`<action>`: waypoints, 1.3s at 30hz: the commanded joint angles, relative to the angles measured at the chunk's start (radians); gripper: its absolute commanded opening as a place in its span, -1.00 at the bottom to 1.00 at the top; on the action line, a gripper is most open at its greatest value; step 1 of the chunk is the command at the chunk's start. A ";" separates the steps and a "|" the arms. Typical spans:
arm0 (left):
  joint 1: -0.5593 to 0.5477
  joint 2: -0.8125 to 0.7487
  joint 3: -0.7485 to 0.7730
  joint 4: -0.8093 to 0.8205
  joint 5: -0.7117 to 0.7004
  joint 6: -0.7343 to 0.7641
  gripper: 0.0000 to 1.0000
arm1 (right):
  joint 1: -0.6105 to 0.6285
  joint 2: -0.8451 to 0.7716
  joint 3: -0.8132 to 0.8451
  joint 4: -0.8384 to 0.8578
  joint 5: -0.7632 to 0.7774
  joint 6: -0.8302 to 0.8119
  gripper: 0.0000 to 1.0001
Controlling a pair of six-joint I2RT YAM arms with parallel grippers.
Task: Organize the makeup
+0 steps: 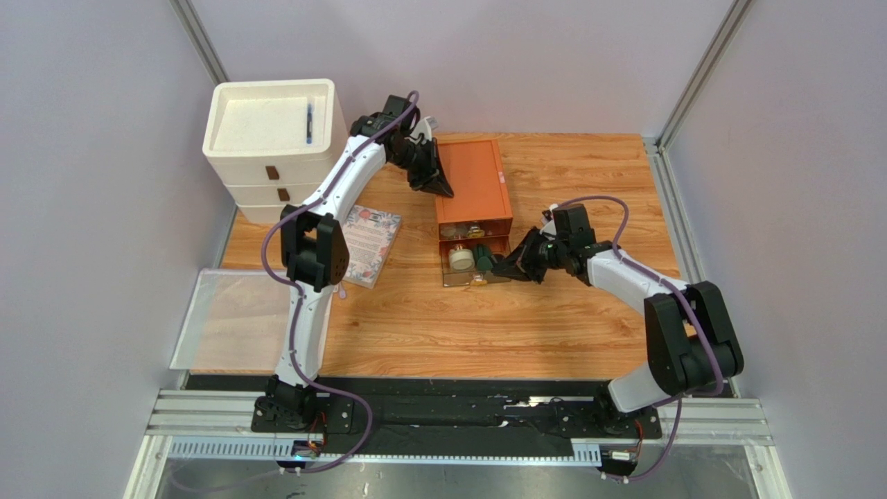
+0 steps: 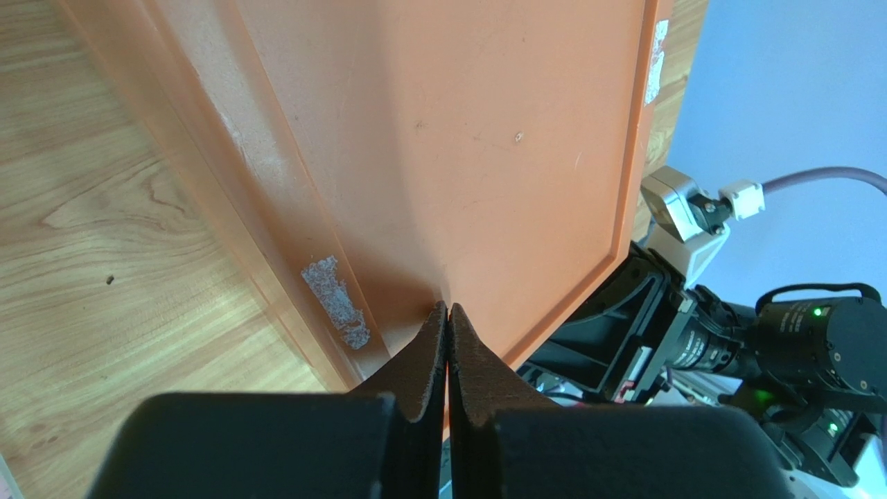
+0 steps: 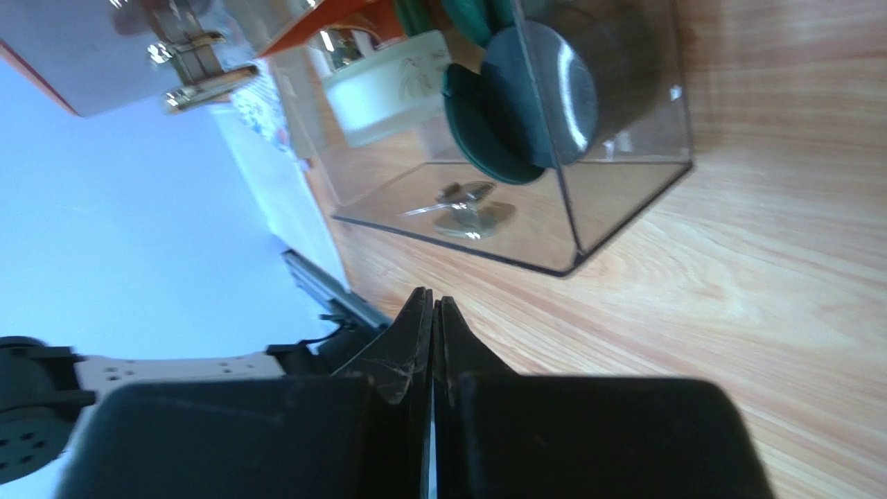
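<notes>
The makeup (image 1: 471, 258) lies in a clear drawer (image 1: 454, 278) pulled out from the front of the orange-brown box (image 1: 474, 177). In the right wrist view the drawer (image 3: 521, 224) holds a dark green compact (image 3: 471, 146), a black round jar (image 3: 541, 94) and a pale frosted jar (image 3: 383, 88). My right gripper (image 3: 432, 301) is shut and empty, just in front of the drawer (image 1: 502, 268), over bare wood. My left gripper (image 2: 448, 309) is shut, its tips against the orange box's top (image 2: 469, 125) near its left edge (image 1: 442, 189).
A white three-drawer unit (image 1: 273, 130) stands at the back left. A floral notebook (image 1: 370, 241) lies left of the orange box, partly under the left arm. A clear flat tray (image 1: 224, 317) overhangs the table's left edge.
</notes>
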 commanded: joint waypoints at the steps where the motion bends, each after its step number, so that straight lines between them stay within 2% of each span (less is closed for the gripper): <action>1: 0.006 -0.005 0.037 -0.004 0.008 0.014 -1.00 | -0.016 0.082 -0.028 0.166 -0.129 0.144 -1.00; 10: 0.016 -0.009 0.041 -0.009 0.007 0.015 -1.00 | -0.057 0.237 -0.108 0.366 -0.171 0.278 -1.00; 21: 0.027 -0.009 0.044 -0.012 0.004 0.015 -1.00 | -0.079 0.395 0.035 0.442 -0.160 0.316 -1.00; 26: 0.029 -0.004 0.047 -0.011 0.002 0.009 -1.00 | -0.088 0.495 0.118 0.537 -0.166 0.405 -1.00; 33: 0.029 -0.007 0.054 -0.011 0.002 0.006 -1.00 | -0.086 0.484 0.185 0.452 -0.166 0.363 -1.00; 39: 0.029 -0.059 0.054 0.034 -0.001 0.021 -1.00 | -0.093 0.297 0.147 0.174 -0.111 0.177 -1.00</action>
